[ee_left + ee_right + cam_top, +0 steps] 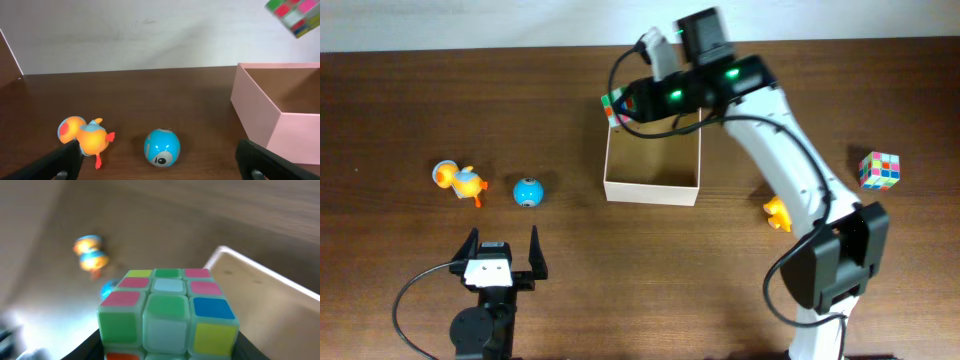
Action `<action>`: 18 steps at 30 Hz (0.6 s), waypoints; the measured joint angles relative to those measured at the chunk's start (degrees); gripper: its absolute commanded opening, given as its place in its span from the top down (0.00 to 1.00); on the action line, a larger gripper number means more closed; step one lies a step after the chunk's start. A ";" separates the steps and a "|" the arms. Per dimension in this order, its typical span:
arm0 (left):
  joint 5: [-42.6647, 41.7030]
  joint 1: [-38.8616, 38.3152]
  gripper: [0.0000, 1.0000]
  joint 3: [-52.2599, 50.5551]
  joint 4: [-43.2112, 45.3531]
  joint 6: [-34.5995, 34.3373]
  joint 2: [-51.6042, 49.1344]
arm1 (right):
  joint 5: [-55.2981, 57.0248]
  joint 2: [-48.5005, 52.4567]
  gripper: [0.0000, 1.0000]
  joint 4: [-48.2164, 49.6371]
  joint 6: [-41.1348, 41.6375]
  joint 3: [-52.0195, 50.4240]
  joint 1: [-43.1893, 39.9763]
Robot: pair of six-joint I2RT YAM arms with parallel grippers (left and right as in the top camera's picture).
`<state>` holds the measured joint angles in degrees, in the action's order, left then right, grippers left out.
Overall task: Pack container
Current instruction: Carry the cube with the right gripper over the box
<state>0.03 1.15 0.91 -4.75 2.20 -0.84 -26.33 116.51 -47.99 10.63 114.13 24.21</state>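
Observation:
The container (651, 187), a square shallow box with cream walls and a tan inside, sits mid-table; it also shows in the left wrist view (260, 107) and the right wrist view (260, 287). My right gripper (617, 104) is shut on a puzzle cube (167, 312) and holds it in the air over the container's far-left corner; the cube shows in the left wrist view (294, 15). My left gripper (503, 250) is open and empty near the front edge, in front of a blue ball toy (162, 146) and an orange duck toy (85, 136).
A second puzzle cube (880, 170) lies at the far right. Another orange duck toy (777, 213) lies right of the container, partly behind my right arm. In the overhead view the blue ball (528, 190) and the duck (460, 182) lie left of the container.

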 measured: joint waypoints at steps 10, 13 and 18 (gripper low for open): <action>0.00 0.00 0.01 0.00 0.02 -0.02 0.00 | 33.77 0.42 0.55 2.51 15.21 0.00 9.01; 0.00 0.00 0.01 0.00 0.02 0.00 0.00 | 37.13 2.01 0.55 2.67 18.25 0.02 9.16; 0.00 0.00 0.01 0.00 0.02 0.00 0.00 | 39.21 7.19 0.55 2.64 21.07 0.04 9.09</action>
<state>0.03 1.15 0.91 -4.73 2.20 -0.84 12.88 123.70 -45.34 31.70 114.17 33.30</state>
